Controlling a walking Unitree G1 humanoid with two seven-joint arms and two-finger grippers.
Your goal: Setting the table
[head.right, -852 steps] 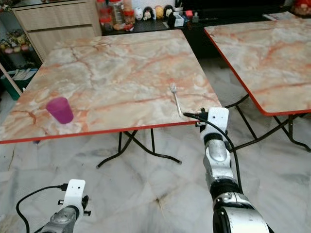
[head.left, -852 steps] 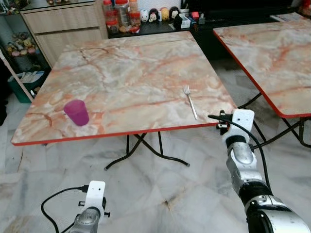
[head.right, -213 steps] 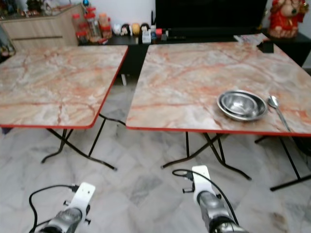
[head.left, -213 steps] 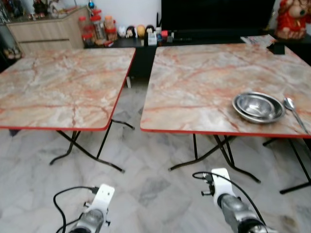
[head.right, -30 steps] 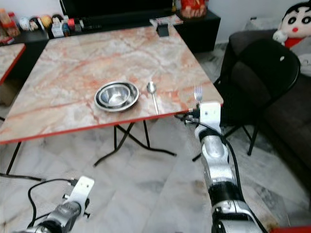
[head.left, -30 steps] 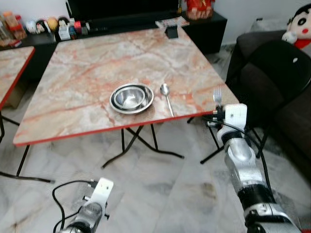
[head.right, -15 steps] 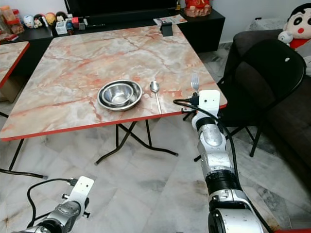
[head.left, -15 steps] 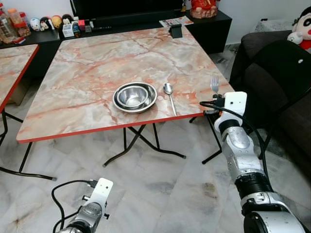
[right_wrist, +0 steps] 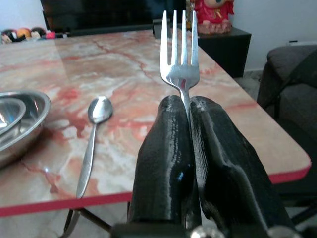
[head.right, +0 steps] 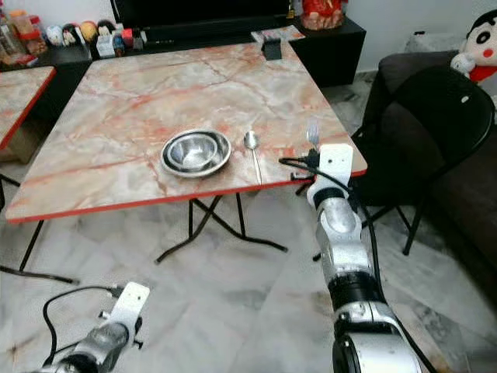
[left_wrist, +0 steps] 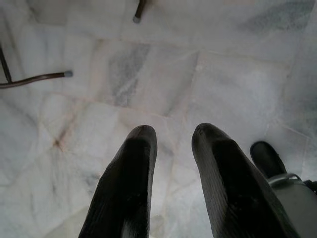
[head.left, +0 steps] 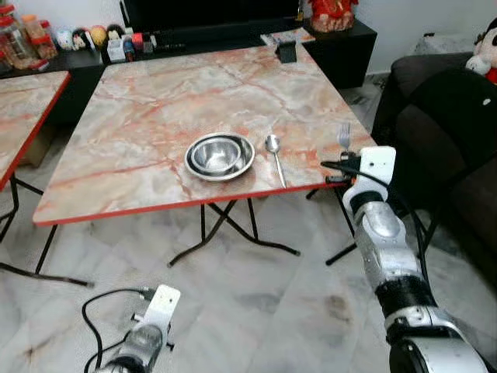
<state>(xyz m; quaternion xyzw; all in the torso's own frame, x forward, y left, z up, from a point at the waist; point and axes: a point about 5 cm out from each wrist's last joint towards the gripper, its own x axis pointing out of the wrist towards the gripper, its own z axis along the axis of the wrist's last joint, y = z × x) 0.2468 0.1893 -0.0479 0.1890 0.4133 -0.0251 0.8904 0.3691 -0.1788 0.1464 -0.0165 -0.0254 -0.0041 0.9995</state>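
My right gripper (right_wrist: 187, 106) is shut on a silver fork (right_wrist: 178, 54) that stands tines-up between its fingers (right_wrist: 166, 144). It hovers at the near right corner of the marble table (head.left: 155, 101), where the fork (head.left: 344, 137) rises above the white wrist mount. On the table lie stacked steel bowls (head.left: 220, 155) and, just to their right, a spoon (head.left: 274, 155). The fork is to the right of the spoon, apart from it. My left gripper (left_wrist: 171, 136) hangs low over the floor, open and holding nothing.
A black folding chair (head.right: 435, 116) and a dark sofa (head.left: 466, 171) stand close on the right. A second marble table (head.left: 19, 101) is on the left. A small black object (head.left: 286, 52) sits at the table's far edge. A dark cabinet (head.left: 210, 31) runs behind.
The view has shifted slightly as I move; the table sits a little lower and nearer. The right gripper still holds the fork upright at the table's near right corner.
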